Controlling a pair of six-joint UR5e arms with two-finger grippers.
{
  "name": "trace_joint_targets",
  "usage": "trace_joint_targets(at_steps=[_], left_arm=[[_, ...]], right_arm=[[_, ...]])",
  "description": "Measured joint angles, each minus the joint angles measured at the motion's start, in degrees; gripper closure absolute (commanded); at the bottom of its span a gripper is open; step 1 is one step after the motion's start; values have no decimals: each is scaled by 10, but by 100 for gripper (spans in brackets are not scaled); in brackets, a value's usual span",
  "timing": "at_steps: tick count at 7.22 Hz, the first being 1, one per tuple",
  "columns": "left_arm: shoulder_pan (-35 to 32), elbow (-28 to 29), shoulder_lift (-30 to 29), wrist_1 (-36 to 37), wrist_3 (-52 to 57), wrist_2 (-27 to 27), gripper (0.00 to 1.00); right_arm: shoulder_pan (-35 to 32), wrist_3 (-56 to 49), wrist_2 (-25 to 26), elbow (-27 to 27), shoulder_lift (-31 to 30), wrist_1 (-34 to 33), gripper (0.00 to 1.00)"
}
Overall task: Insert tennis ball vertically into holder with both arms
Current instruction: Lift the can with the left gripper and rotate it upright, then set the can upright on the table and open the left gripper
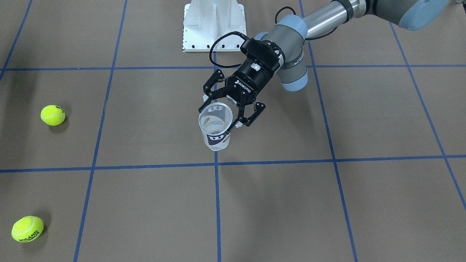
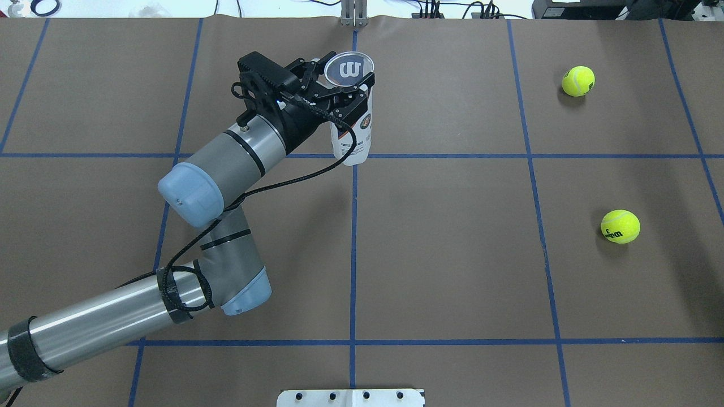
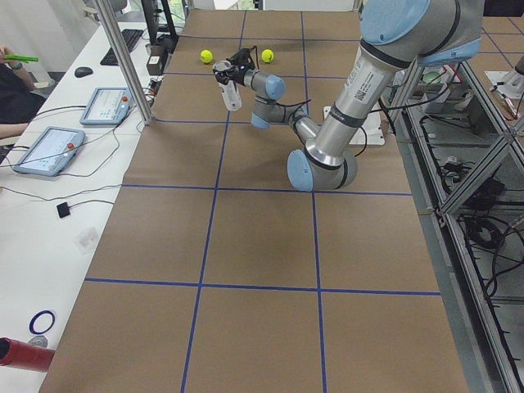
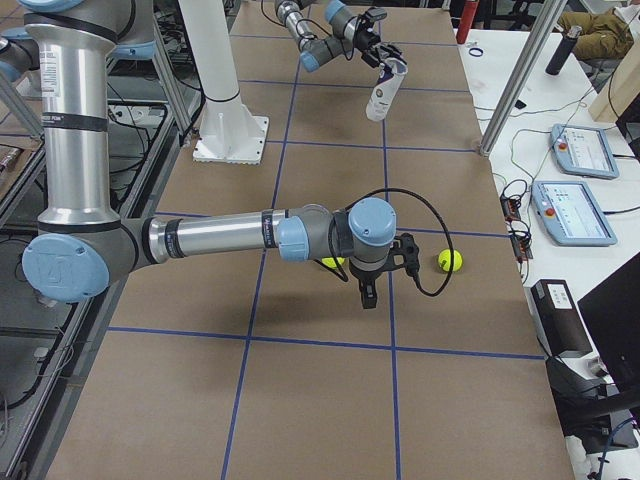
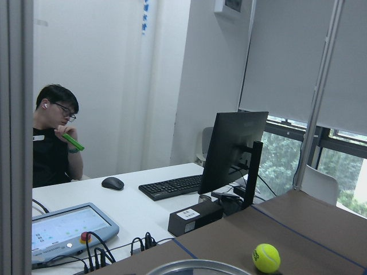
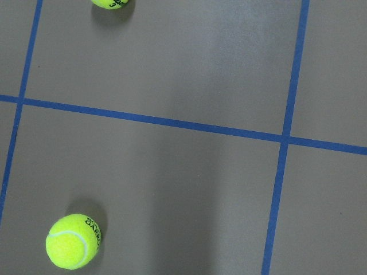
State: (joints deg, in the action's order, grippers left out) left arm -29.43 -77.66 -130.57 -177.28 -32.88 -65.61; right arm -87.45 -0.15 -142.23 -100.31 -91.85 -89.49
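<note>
The holder (image 1: 215,128) is gripped just under its metal rim by the left gripper (image 1: 220,115), with the fingers (image 1: 239,112) closed in on either side of the clear wall, a clean pinch. The left arm (image 2: 226,164) is stretched forward over the table (image 1: 327,203), and its wrist is bent so that the tube is met from the side, roughly level. The holder is held close to upright, mouth up, over the centre blue line (image 1: 216,203), out in front of the base (image 1: 214,25). A slight lean is seen from the right-end camera, and its foot is held clear of the table. Over on the other side, the right arm (image 4: 210,235) is laid out nearly flat above the table. Its wrist is turned down so that the right gripper (image 4: 368,292) is pointed straight at the surface. Those jaws are shown only from far off, but they are spread wide. One ball (image 1: 52,115) and a second ball (image 1: 27,228) are seen lying on the table, well apart from the holder, and the right gripper is hung near the two.
</note>
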Motion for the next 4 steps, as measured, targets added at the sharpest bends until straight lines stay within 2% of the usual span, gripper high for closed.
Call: trace_joint_targets(at_steps=[3,4], left_arm=[[28,60,10,-147,63,56,86],[41,70,11,-172,81,71,83]], right_arm=[[0,1,-1,-7,-1,-4,1],[0,1,-1,-7,-1,-4,1]])
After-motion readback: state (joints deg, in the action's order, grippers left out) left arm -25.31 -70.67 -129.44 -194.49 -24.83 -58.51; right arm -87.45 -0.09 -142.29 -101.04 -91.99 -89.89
